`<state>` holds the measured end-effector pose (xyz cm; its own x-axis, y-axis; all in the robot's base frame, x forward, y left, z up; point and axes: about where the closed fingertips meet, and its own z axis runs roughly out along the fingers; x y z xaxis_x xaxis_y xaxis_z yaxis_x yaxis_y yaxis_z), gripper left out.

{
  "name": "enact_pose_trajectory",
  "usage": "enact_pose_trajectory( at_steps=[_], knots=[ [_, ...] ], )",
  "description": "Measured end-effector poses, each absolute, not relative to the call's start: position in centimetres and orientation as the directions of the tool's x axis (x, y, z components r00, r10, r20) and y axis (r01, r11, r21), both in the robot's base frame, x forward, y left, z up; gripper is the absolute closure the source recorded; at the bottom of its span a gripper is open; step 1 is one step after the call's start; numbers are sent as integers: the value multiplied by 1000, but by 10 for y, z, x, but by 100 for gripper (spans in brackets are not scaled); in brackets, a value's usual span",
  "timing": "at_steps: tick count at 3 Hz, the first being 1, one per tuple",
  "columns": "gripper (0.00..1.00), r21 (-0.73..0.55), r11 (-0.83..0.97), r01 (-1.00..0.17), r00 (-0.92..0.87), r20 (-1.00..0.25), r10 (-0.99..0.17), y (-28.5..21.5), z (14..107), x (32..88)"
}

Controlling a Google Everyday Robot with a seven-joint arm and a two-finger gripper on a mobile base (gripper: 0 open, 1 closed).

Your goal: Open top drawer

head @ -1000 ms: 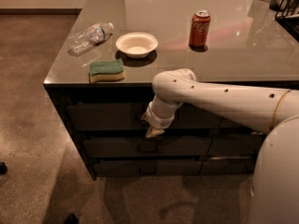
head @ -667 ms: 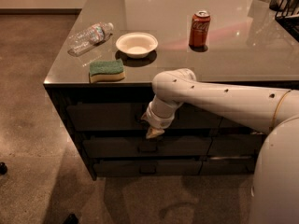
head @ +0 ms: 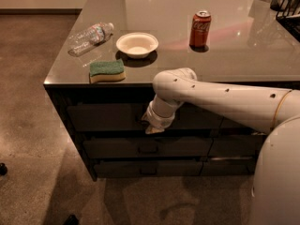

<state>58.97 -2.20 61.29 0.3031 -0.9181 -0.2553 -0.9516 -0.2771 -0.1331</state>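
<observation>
The top drawer (head: 103, 117) is a wide dark front just under the counter's edge, flush with the fronts around it. Its centre handle is hidden behind my gripper (head: 151, 124). My white arm (head: 220, 102) reaches in from the right, and the gripper sits against the middle of the drawer front at handle height.
Two shallower drawers (head: 140, 147) with small handles lie below. On the grey counter (head: 225, 55) are a green-and-yellow sponge (head: 107, 70) near the front edge, a white bowl (head: 137, 44), a lying plastic bottle (head: 90, 36) and a red soda can (head: 200, 28). Bare floor lies to the left.
</observation>
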Motion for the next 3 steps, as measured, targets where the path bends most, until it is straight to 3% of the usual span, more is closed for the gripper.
enact_pose_trajectory(
  at_steps=[3],
  knots=[
    [86, -133, -277, -952, 303, -255, -918, -23, 613, 598]
  ],
)
